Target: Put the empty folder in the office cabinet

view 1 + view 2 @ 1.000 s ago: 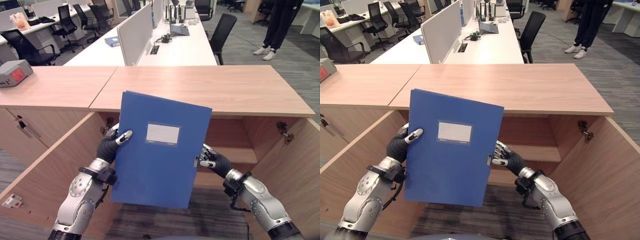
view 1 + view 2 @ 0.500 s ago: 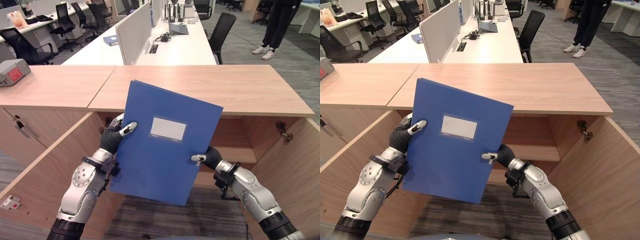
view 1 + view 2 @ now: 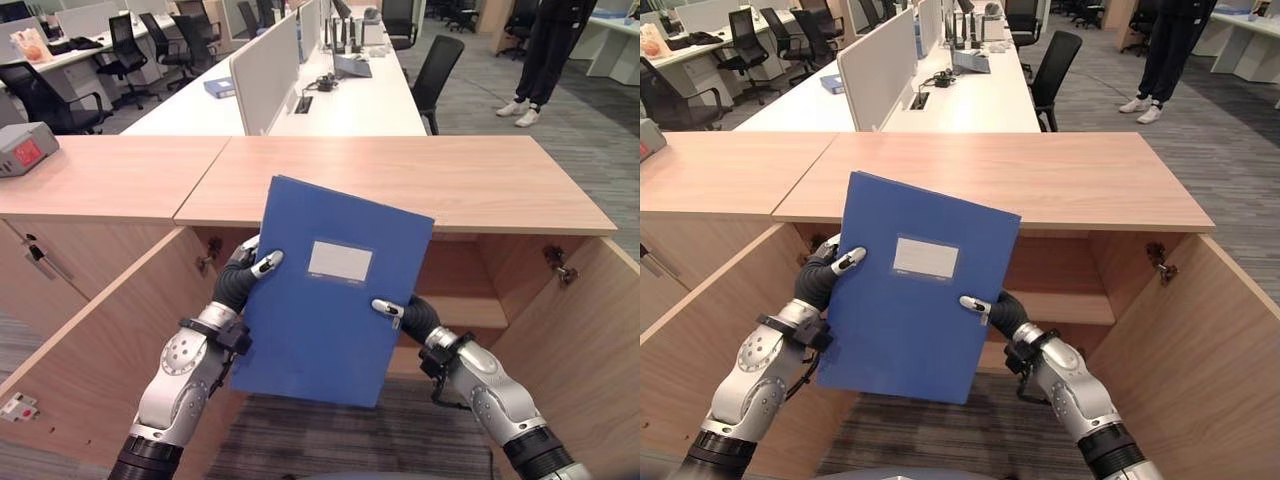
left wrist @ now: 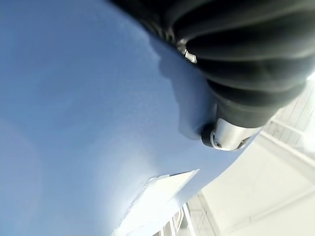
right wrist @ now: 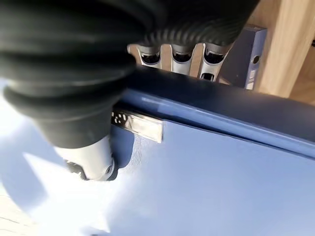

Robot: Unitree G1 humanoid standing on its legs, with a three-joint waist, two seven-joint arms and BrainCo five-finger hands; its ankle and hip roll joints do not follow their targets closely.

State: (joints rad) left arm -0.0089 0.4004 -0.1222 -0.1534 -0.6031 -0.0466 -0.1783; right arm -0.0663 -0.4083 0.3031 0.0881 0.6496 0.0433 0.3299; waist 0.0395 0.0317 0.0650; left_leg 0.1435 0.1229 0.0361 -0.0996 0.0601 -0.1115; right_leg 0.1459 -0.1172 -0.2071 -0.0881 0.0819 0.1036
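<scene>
Left eye view: I've got the flat blue rectangular folder (image 3: pixel 335 290) pinched by left robot hand (image 3: pixel 247 275) and right robot hand (image 3: pixel 405 312), long axis near-upright, tilted, open wooden cabinet (image 3: pixel 470 285) behind.

Left hand (image 3: pixel 245 280) and right hand (image 3: pixel 405 315) raised, thumbs pinching inward.

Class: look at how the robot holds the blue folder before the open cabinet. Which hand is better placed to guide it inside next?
Probably the right hand: it pinches the blue folder on the edge facing the cabinet opening and shelf. The left hand grips the opposite edge, beside the open door.
</scene>
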